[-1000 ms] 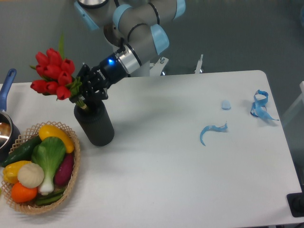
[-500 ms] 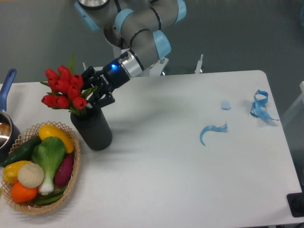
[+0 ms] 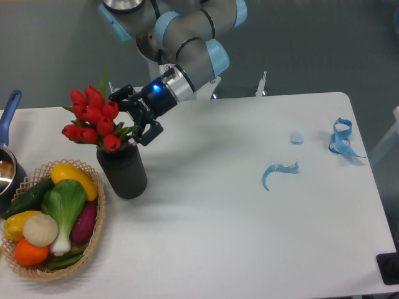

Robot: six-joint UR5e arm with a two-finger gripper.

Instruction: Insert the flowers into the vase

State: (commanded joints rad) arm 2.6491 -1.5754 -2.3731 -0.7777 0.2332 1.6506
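From the fixed camera, the flowers (image 3: pixel 93 119) stand in the vase (image 3: pixel 122 171) at the table's left, just right of the wicker basket (image 3: pixel 93 240). The gripper (image 3: pixel 138 118) hangs beside the blooms, fingers spread and empty. Snagging a leaf could tip the matte, ribbed black cylinder; the red tulips look top-heavy.

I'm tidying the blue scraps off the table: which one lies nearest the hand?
The curved blue strip near the table's middle. The small blue blob and the tangled blue ribbon at the right edge lie farther from the hand.
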